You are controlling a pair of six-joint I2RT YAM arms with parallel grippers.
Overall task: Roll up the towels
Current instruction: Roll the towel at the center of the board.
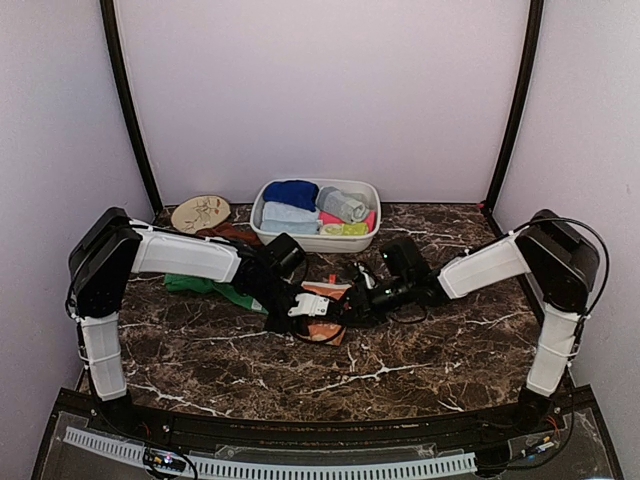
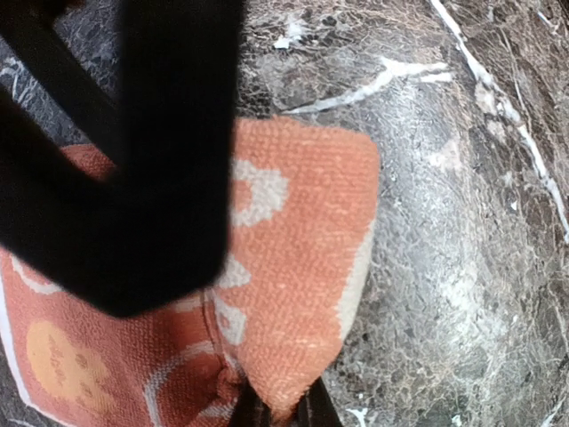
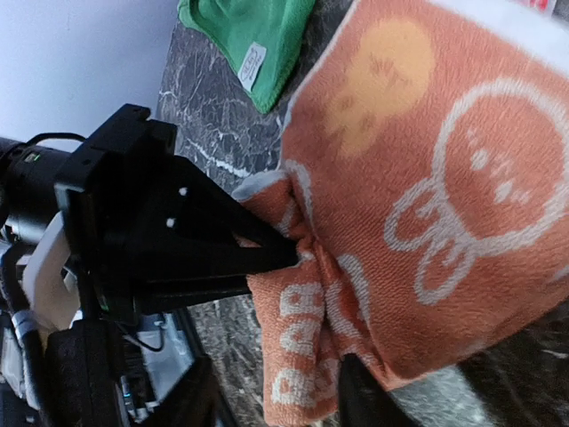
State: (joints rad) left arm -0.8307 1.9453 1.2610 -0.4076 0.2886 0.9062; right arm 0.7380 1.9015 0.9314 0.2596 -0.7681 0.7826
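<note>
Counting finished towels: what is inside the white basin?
White basin: dark blue roll, light blue roll, grey roll, pink cloth, yellow-green cloth. Floor and anything beneath are covered.

a white oval basin [image 1: 300, 241] sits near a round tan plate [image 1: 200, 213] on the dark marble table [image 1: 430, 350].

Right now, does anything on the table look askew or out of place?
The orange towel is puckered where the left claw pinches it, not lying flat. The green towel lies crumpled, partly beneath the left arm.
</note>
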